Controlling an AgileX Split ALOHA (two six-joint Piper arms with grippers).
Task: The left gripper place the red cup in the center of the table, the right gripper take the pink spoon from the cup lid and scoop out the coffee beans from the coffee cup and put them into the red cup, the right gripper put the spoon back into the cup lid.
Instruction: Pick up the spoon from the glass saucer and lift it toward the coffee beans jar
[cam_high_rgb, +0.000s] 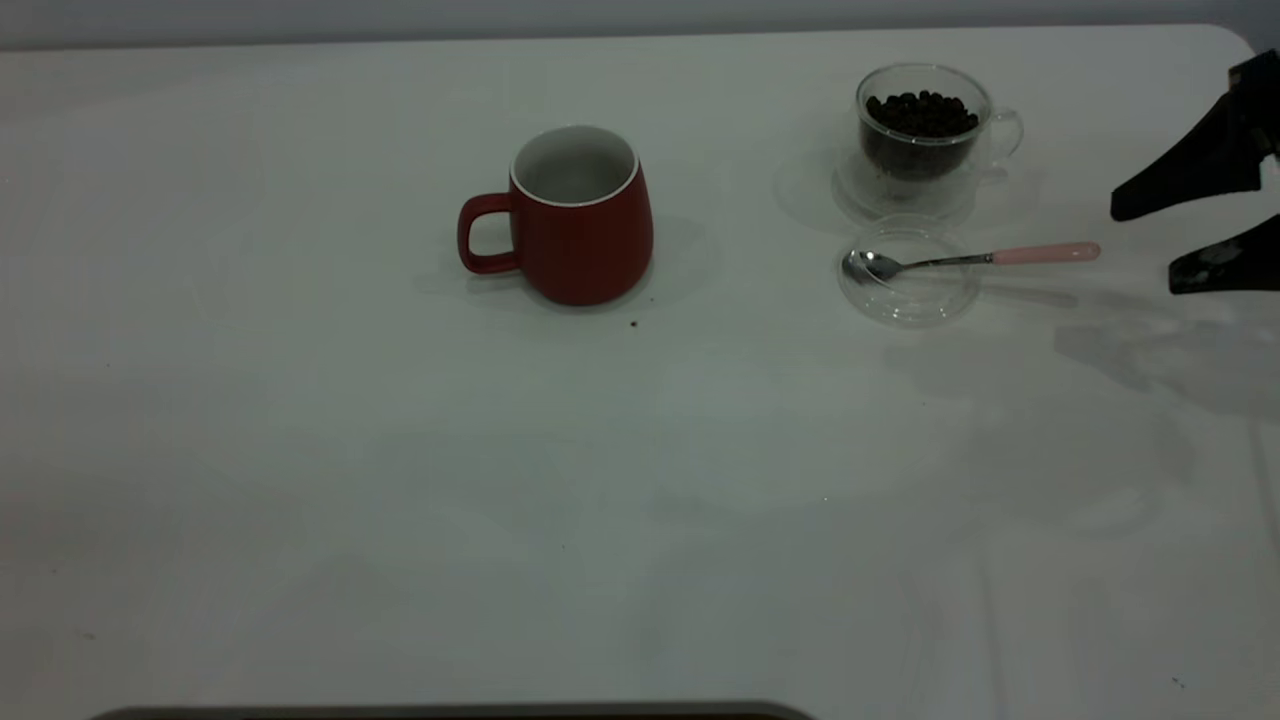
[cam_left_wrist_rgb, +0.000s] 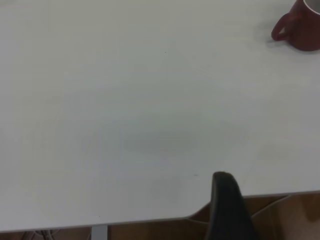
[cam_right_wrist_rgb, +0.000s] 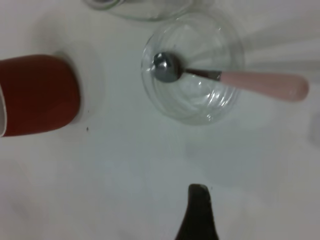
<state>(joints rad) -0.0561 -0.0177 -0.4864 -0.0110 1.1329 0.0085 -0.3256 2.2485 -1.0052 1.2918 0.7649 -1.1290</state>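
- Right gripper (cam_high_rgb: 1180, 245) hangs at the right edge of the table (cam_high_rgb: 400, 480) with its two dark fingers spread apart and nothing between them — it sits just beyond the pink end of the spoon's handle, not touching it.
- Pink spoon (cam_high_rgb: 975, 258) lies with its metal bowl inside the clear cup lid (cam_high_rgb: 908, 285) and its handle sticking out over the lid's rim toward that gripper.
- Just behind the lid stands the glass coffee cup (cam_high_rgb: 925, 130), filled with coffee beans (cam_high_rgb: 920, 112), on a clear saucer.
- Well to the left, the red cup (cam_high_rgb: 575, 215) stands upright near the middle of the table, empty as far as can be seen, handle pointing left — so the placing step looks done.
- Left gripper (cam_left_wrist_rgb: 227, 207) is out of the exterior view, parked over the table's edge far from the red cup; whether it is spread or pressed together I cannot tell.
- Step in hand, as I judge it: picking up the spoon. Next move calls for closing on the pink handle and lifting the bowl clear without dragging the lid.
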